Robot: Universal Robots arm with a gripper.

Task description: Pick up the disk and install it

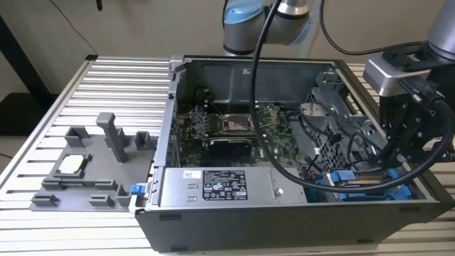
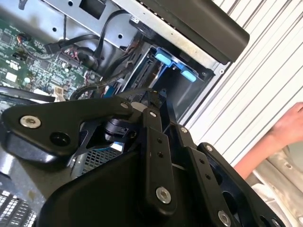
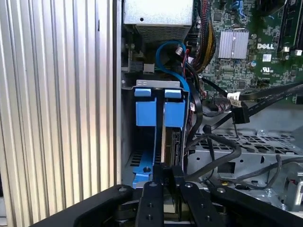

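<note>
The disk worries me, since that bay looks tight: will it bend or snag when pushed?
The disk probably stays stiff: a metal slab standing on edge. Its blue plastic frame may flex a little. The black cables close beside it could snag.

the disk (image 3: 173, 135), a thin grey drive clipped in a bright blue frame, is seen standing on its edge inside the drive bay (image 3: 125, 123) at a corner of the open computer case (image 1: 284, 224), just beside another blue frame (image 3: 145, 111).

Robotics lab: an opened desktop computer case (image 1: 284, 221) lay on a slatted metal surface (image 1: 106, 85) below a robot arm (image 1: 249, 24).
</note>
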